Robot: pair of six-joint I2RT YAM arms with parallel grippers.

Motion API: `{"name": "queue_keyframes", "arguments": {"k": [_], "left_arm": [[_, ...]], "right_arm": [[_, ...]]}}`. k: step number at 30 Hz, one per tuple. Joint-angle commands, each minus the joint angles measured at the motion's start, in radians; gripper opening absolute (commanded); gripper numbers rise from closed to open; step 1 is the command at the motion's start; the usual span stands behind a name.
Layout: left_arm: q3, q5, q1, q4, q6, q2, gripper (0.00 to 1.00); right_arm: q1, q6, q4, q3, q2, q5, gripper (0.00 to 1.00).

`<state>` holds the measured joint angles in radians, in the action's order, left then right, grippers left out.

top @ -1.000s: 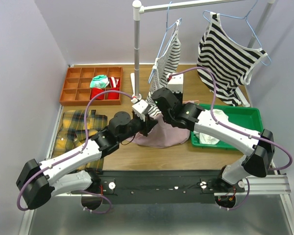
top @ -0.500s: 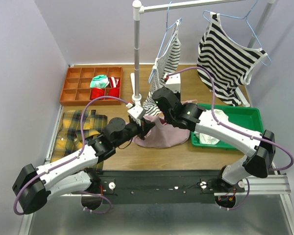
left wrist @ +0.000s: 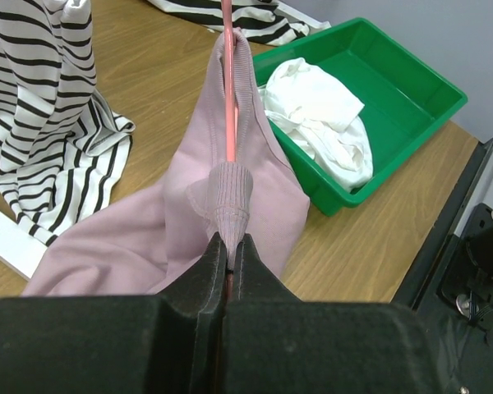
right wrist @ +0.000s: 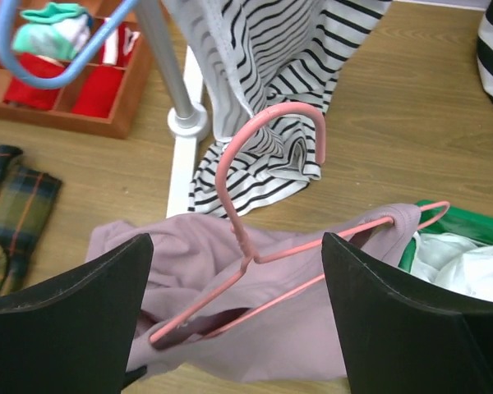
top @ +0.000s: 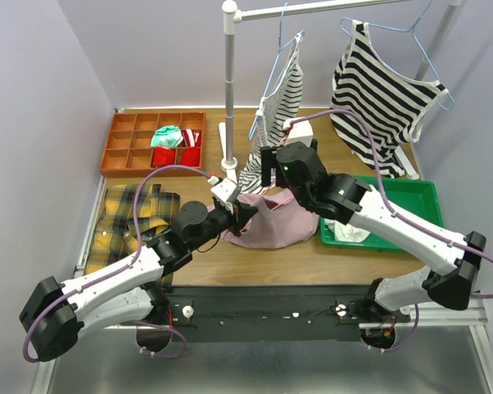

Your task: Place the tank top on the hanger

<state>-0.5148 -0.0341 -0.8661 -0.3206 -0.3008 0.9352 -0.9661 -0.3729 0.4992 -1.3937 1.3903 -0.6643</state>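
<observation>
The dusty-pink tank top (top: 271, 228) lies on the table's middle, with the thin pink-red hanger (right wrist: 255, 256) partly inside it. One hanger end pokes out through a strap at the right, and the hook rises over a striped top. My left gripper (left wrist: 228, 243) is shut on the hanger's wire and on a bunched strap (left wrist: 230, 193) of the tank top; in the top view the left gripper (top: 240, 215) sits at the top's left edge. My right gripper (right wrist: 237, 246) hovers above the hanger's neck, open wide and holding nothing.
A green tray (top: 419, 193) with a white cloth (top: 349, 230) stands right of the tank top. Striped tops (top: 378, 98) hang on blue hangers from a rack whose pole (top: 228, 82) stands behind. A wooden compartment box (top: 131, 148) and a plaid cloth (top: 127, 213) lie at the left.
My right gripper has opened, let go of the hanger and drawn back and up. My left gripper has shut on the hanger's wire and the strap.
</observation>
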Motion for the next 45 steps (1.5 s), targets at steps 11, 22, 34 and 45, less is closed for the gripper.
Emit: {"name": "queue_keyframes", "arguments": {"k": [11,22,34,45], "left_arm": [[0.064,0.028,-0.010,0.009,0.017,-0.085,0.00],[0.121,0.140,-0.022,0.161,-0.029,-0.314,0.00],[0.090,0.234,-0.067,0.281,-0.038,-0.412,0.00],[0.016,0.270,-0.073,0.370,-0.041,-0.492,0.00]], "right_arm": [[0.003,0.008,-0.007,-0.290,0.007,0.006,0.93],[0.187,0.038,0.134,-0.883,0.484,0.006,0.89],[0.351,0.066,0.091,-0.844,0.483,-0.014,0.72],[0.398,0.101,0.073,-0.804,0.463,-0.011,0.14]]}}
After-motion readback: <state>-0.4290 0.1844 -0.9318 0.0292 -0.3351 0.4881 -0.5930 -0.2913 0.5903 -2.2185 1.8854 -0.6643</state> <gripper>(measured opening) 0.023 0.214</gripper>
